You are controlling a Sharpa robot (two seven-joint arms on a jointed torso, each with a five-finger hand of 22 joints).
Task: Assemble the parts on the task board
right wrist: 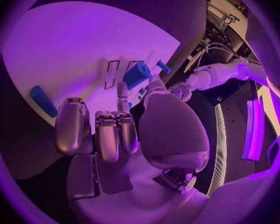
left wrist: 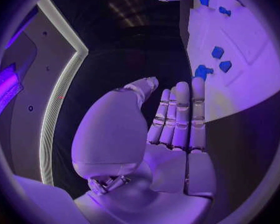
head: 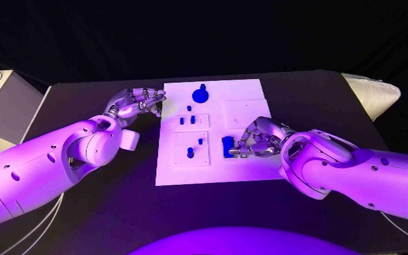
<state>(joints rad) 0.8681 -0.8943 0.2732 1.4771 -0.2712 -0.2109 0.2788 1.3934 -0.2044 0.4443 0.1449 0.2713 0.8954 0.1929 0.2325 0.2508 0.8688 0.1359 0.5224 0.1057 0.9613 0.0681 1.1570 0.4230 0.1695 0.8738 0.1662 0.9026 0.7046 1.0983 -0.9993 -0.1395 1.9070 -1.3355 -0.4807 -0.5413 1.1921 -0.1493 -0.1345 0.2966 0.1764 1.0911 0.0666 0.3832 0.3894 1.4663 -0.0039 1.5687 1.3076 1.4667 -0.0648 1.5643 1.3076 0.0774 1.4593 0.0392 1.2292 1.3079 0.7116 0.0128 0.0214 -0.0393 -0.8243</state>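
The white task board (head: 246, 98) lies in the middle of the table. Standing on it are a large round blue part (head: 200, 95) at the far end and several small blue parts (head: 194, 119) on the left half. My right hand (head: 259, 137) rests on the board's right half. Its thumb and one finger pinch a blue block (head: 228, 146), the blue block (right wrist: 137, 74) showing between the fingertips, and the other fingers (right wrist: 109, 134) are curled in. My left hand (head: 136, 103) hovers just off the board's left edge, holding nothing, its fingers (left wrist: 180, 117) straight and side by side.
A pale box (head: 13, 107) stands at the table's left edge, and a light ribbed object (head: 375, 94) lies at the back right corner. Bare black table (head: 102, 208) surrounds the board. A long blue part (right wrist: 42, 100) lies on the board close to my right hand.
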